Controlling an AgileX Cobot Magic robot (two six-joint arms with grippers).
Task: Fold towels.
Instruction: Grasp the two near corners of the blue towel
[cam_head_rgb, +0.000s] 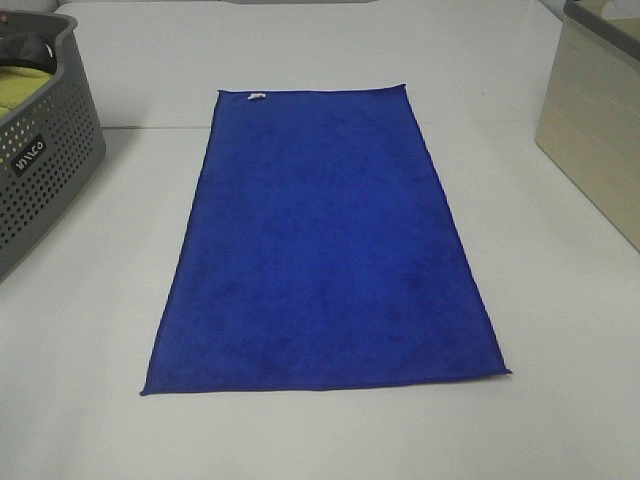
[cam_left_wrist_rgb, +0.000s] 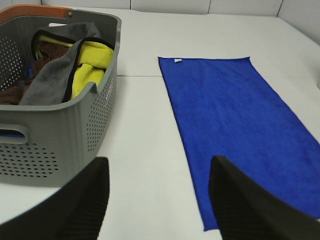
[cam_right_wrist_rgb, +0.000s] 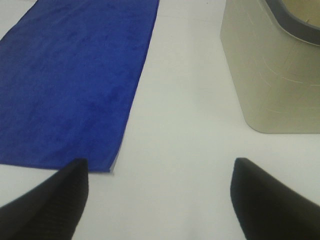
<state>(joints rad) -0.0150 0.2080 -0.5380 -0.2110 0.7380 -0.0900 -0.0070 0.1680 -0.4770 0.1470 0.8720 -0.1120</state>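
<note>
The royal-blue towel (cam_head_rgb: 325, 240) lies flat and unfolded on the white table, long side running away from me, with its small white tag (cam_head_rgb: 256, 97) at the far edge. It also shows in the left wrist view (cam_left_wrist_rgb: 240, 120) and the right wrist view (cam_right_wrist_rgb: 70, 75). My left gripper (cam_left_wrist_rgb: 157, 200) is open and empty, above the table between the grey basket and the towel's near left corner. My right gripper (cam_right_wrist_rgb: 160, 195) is open and empty, above bare table beside the towel's near right corner. Neither gripper shows in the exterior high view.
A grey perforated laundry basket (cam_head_rgb: 45, 160) stands at the left; in the left wrist view it (cam_left_wrist_rgb: 75, 130) holds yellow-green (cam_left_wrist_rgb: 90, 67), grey and brown cloths. A beige bin (cam_head_rgb: 600, 140) stands at the right, also seen in the right wrist view (cam_right_wrist_rgb: 270, 75).
</note>
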